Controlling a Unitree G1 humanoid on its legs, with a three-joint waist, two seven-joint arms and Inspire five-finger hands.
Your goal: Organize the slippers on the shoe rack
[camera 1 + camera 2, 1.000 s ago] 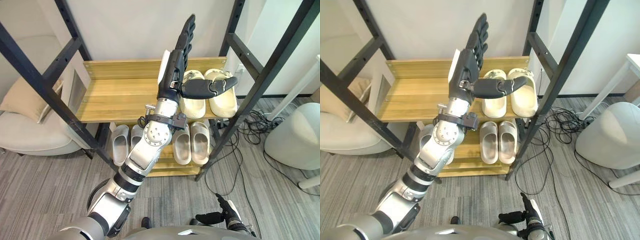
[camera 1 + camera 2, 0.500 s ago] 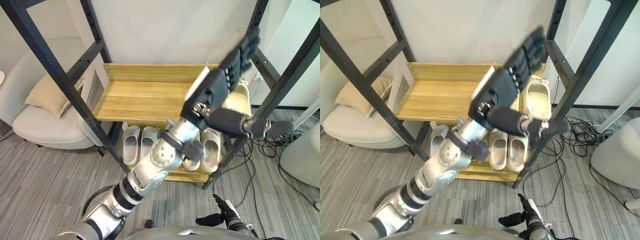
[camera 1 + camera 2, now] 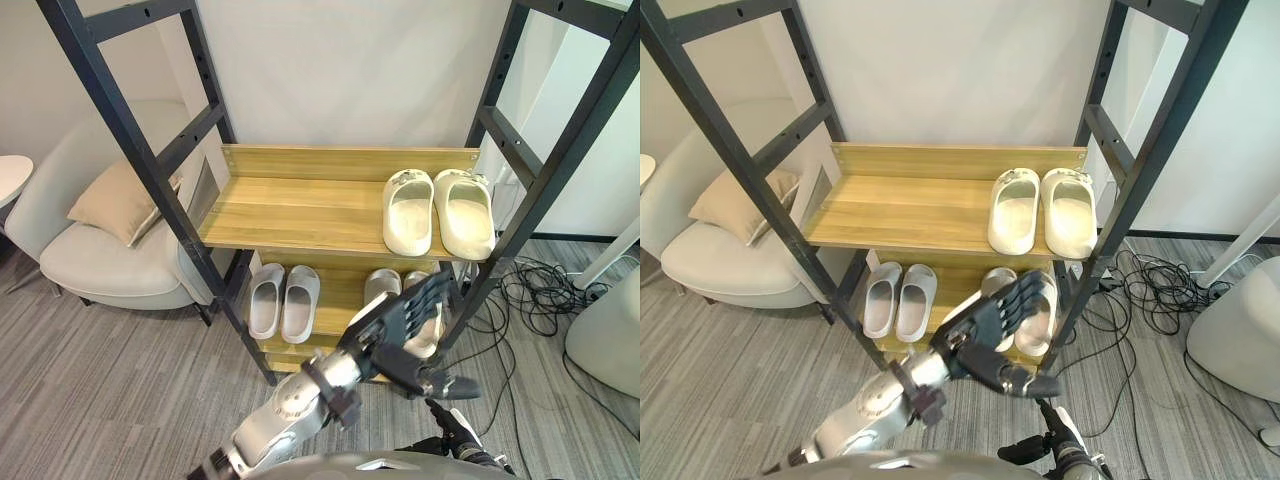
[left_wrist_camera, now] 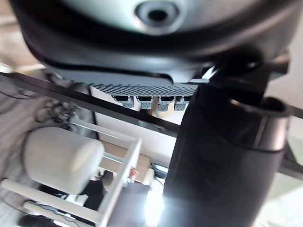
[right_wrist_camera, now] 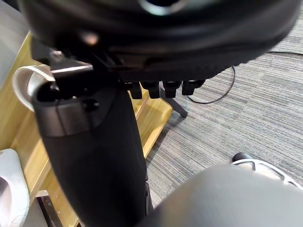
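Two slippers (image 3: 408, 212) sit paired on the shelf (image 3: 290, 205). Left hand (image 3: 392, 335) is empty, fingers straight; I think it should withdraw without brushing the rack (image 3: 560, 150).

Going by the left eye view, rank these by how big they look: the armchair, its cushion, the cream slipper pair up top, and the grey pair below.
1. armchair, largest.
2. cushion and cream slipper pair: they look alike, so not ranked.
3. grey pair, smallest.
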